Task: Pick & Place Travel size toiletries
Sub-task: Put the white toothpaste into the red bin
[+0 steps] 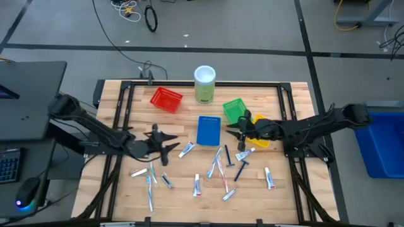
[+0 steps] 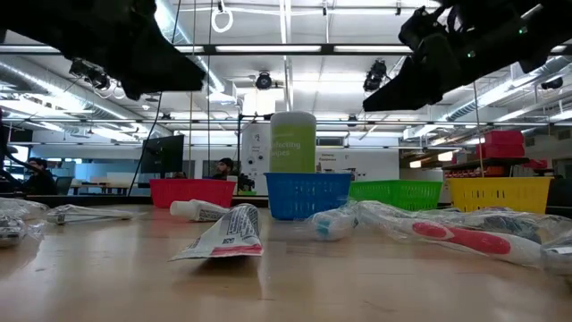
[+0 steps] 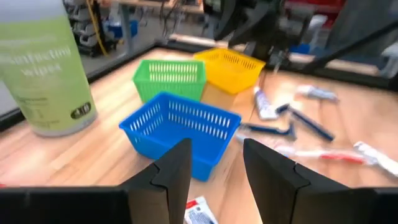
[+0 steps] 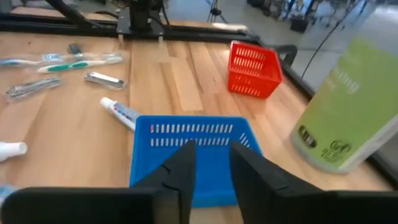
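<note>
In the low view both arms are running off the top edge, but both hands' fingers are showing there. The wipes canister (image 3: 43, 65) is being cut off by the left wrist picture's top and side, and its label is blurring. Seen from above, the toiletries (image 1: 218, 167) are showing small, but the tubes can be made out. The yellow basket (image 1: 261, 140) is lying partly hidden under the right arm.

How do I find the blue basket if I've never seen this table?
Look for the tall pale-green canister with the white lid at the back of the table. Just in front of it, in the middle, sits the blue basket. The other baskets are red, green and yellow; only this one is blue.
</note>
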Available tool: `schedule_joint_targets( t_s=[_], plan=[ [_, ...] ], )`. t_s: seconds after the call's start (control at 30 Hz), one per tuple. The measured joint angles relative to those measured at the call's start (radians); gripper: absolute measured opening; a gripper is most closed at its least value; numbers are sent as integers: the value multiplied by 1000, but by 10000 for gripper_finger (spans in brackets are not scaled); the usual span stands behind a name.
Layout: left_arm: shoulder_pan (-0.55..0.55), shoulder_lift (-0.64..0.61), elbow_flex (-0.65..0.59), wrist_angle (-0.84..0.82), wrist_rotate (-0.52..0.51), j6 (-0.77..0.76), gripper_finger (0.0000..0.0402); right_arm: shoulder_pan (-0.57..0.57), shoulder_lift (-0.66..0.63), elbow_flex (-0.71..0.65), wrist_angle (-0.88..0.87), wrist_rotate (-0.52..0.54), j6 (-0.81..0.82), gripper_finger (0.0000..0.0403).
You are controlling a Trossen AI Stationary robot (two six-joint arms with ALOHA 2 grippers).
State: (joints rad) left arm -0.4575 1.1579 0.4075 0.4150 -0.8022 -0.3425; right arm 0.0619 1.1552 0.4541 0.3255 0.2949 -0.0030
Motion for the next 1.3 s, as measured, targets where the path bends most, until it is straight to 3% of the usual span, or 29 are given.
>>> schedule_joint_targets(
  t_s=[0.2,0.43,0.63,0.9,1.3],
  plan=[
    [62,180,79,-30,82,-38,159,-16,38,0,-8,-94,69,156],
    [135,291,143,-164,199,-154,190,-16,50,0,-7,-97,82,201],
    [160,372,144,-170,266,-218,203,-16,50,0,-7,-97,101,229],
    [158,491,145,-158,268,-282,195,-16,50,0,-9,-97,101,246],
    [157,477,158,-89,271,-263,188,-16,50,0,-15,-96,101,236]
  ],
)
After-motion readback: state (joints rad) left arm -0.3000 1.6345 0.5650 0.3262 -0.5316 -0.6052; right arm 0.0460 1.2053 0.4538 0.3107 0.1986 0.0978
